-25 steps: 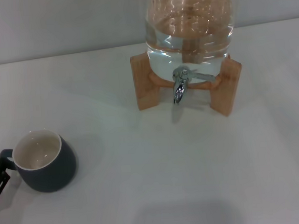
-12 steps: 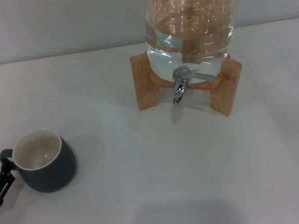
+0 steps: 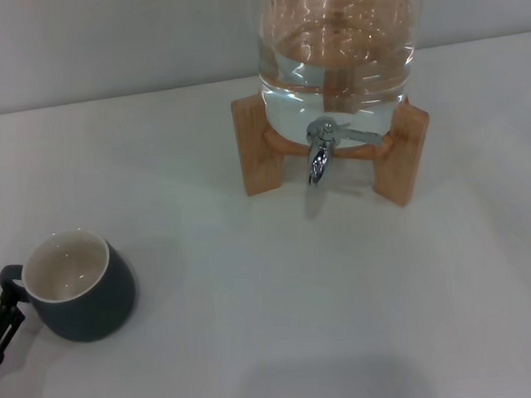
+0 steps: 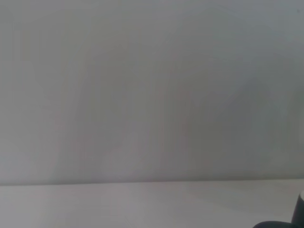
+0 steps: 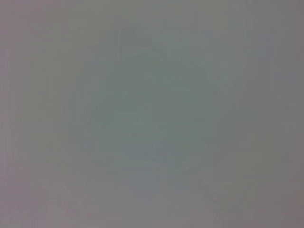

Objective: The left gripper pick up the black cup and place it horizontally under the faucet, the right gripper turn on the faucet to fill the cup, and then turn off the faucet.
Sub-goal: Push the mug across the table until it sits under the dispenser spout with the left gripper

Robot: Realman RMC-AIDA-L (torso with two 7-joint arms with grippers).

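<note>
Barely seen, left gripper (image 3: 2, 316) at black cup (image 3: 77, 287) handle; jaw state unclear; right gripper hidden.

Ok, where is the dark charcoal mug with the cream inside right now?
The dark charcoal mug stands upright at the head view's lower left, the left gripper at its handle, apart from the chrome faucet.

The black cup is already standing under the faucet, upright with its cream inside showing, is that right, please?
Not quite. The black cup is upright with its cream inside showing, but it stands far from the faucet, near the table's left edge, with the left pincer at its handle. The head view shows this.
</note>
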